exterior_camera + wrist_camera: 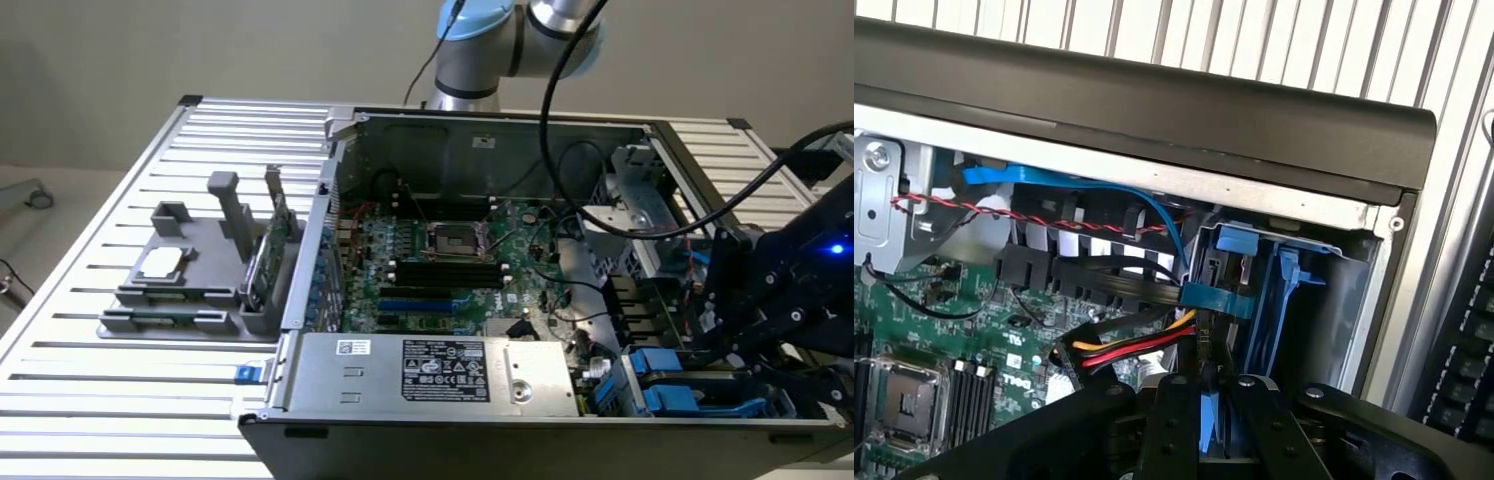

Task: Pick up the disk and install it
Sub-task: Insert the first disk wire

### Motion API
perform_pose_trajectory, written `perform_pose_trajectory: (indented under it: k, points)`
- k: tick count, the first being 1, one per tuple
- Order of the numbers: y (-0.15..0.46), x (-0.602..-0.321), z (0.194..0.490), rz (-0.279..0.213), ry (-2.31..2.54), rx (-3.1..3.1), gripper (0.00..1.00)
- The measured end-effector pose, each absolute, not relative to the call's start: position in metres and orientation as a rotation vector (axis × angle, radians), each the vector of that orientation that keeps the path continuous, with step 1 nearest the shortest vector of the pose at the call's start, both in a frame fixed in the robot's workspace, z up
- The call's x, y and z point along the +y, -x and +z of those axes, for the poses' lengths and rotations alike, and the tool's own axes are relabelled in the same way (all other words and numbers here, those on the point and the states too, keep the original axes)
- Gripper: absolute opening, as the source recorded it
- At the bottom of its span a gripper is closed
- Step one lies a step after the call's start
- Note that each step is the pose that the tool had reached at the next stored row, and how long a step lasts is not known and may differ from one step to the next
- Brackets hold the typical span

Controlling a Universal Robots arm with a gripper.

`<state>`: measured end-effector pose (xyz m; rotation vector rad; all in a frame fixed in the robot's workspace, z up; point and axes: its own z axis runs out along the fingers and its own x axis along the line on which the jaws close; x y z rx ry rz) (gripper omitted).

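Step in hand: install, as I judge. The fingers point(1172, 425) are nearly closed, pinching the disk point(1206, 425) edge-on by its blue carrier, near the drive bay point(1249, 285); seating calls for square alignment with the slot

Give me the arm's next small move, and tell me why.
Probably ease the hand slowly and straight toward the drive bay, grip unchanged. A blue carrier edge, apparently of the disk, sits clamped in the hand and roughly in line with the bay ahead. The yellow, red and black power cable lies close beside that path, so a sideways drift could snag it.
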<state>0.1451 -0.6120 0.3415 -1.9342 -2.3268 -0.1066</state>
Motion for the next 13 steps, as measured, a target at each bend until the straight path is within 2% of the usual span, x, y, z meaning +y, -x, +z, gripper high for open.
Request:
perform_pose_trajectory:
  k: [9, 13]
  points:
    - [-0.1452, -0.6103, 0.3449, -0.094, 1.965, -2.294, 0.17]
    - [-0.1463, -0.6067, 0.3449, -0.071, 1.961, -2.281, 0.17]
